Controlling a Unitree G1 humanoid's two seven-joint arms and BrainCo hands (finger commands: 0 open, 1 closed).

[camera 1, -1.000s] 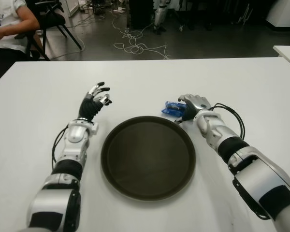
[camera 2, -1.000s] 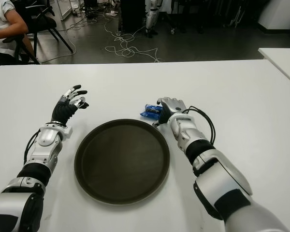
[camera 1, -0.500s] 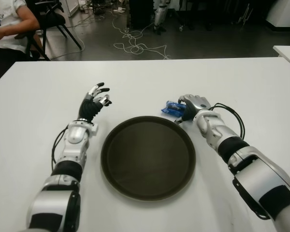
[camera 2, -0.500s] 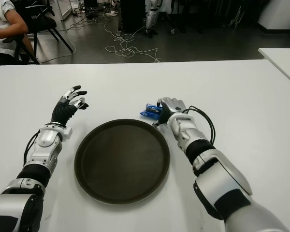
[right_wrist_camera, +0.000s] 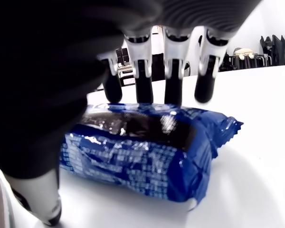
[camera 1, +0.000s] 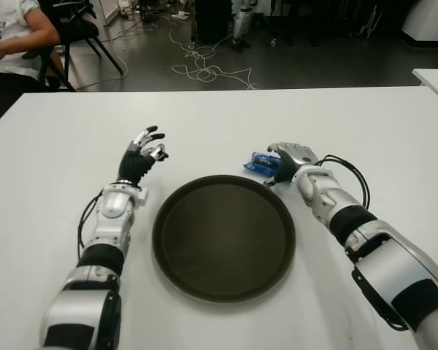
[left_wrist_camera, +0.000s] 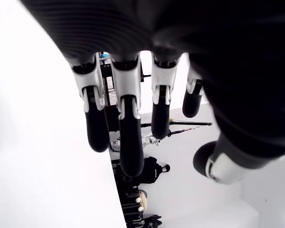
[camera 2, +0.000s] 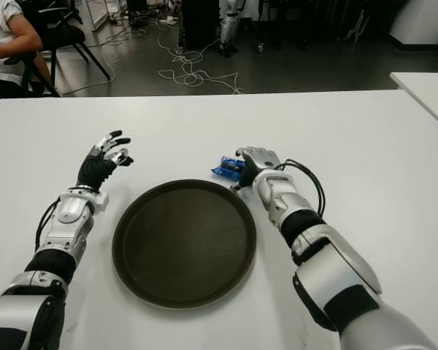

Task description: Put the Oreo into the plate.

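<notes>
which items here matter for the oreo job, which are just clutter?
In the job:
- Oreo pack, on the table just beyond the plate's far right rim
- plate, empty
- right robot hand, fingers draped over the pack

Not in the job:
- left robot hand, open, left of the plate
- floor cables
- seated person

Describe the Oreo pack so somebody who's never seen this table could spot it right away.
Start at the big dark round plate in the middle of the white table. Just beyond its far right rim, under the right robot hand, lies the Oreo pack: the only shiny blue wrapper there.
</notes>
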